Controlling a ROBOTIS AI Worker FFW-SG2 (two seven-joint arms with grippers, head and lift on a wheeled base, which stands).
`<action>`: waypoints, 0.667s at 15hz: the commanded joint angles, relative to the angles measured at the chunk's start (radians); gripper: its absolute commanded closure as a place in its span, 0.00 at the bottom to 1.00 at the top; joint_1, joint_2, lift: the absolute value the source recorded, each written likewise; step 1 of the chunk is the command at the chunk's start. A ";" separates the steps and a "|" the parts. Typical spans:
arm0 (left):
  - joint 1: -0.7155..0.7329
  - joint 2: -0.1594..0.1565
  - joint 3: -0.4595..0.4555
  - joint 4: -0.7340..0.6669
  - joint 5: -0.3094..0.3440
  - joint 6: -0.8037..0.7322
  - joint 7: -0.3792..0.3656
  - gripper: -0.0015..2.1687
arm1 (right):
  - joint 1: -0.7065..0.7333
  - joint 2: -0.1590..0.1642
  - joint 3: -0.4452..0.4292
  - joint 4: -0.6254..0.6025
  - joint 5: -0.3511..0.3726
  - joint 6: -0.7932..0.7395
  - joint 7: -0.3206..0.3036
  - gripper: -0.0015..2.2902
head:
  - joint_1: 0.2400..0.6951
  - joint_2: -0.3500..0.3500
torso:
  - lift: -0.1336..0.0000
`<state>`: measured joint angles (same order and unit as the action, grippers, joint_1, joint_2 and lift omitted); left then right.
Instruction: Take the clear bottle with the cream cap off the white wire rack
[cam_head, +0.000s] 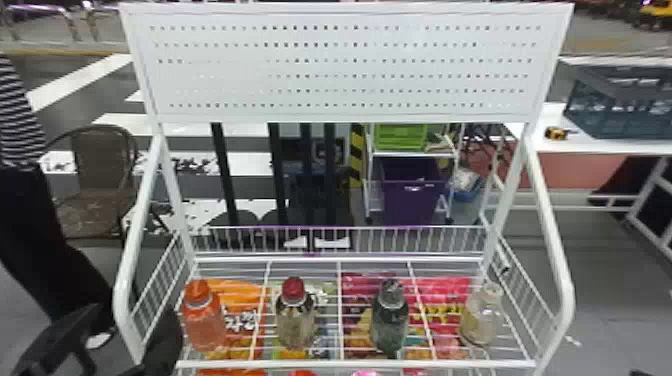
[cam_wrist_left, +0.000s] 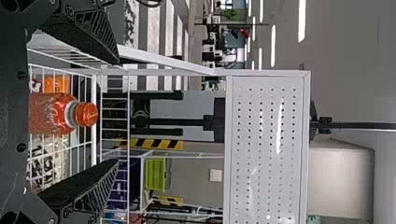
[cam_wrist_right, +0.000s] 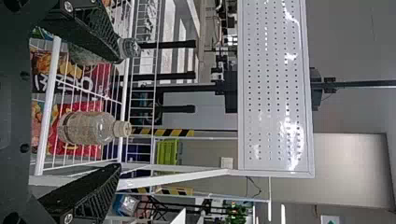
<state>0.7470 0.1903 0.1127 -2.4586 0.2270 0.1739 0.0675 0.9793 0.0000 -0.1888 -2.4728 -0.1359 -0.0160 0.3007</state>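
clear bottle with the cream cap (cam_head: 480, 322) at four o'clock, upright on white wire rack (cam_head: 355, 364), dark bottle (cam_head: 390, 320) at five, right gripper (cam_wrist_right: 117, 113) wide, left gripper (cam_wrist_left: 116, 111) wide

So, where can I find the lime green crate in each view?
Head view: lime green crate, right of centre, above the purple bin.
Left wrist view: beyond the white wire rack, above the bin.
Right wrist view: again beyond the rack, above the bin.
Shared landmark: yellow-black stripes beside it.
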 joint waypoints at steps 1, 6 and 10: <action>0.002 0.001 -0.004 -0.002 0.000 0.000 0.000 0.06 | -0.010 0.001 0.000 0.018 0.001 0.000 -0.008 0.04 | 0.57 0.50 | 1.00; 0.006 0.001 -0.034 0.003 -0.014 0.006 0.000 0.06 | -0.208 0.001 0.019 0.350 0.018 -0.184 -0.009 0.04 | 0.57 0.50 | 1.00; 0.009 0.001 -0.088 -0.002 -0.064 0.037 0.003 0.06 | -0.444 0.001 0.049 0.700 0.065 -0.328 -0.017 0.04 | 0.57 0.50 | 1.00</action>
<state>0.7539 0.1919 0.0420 -2.4566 0.1786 0.1945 0.0701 0.6221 0.0000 -0.1469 -1.8837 -0.0953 -0.3258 0.2859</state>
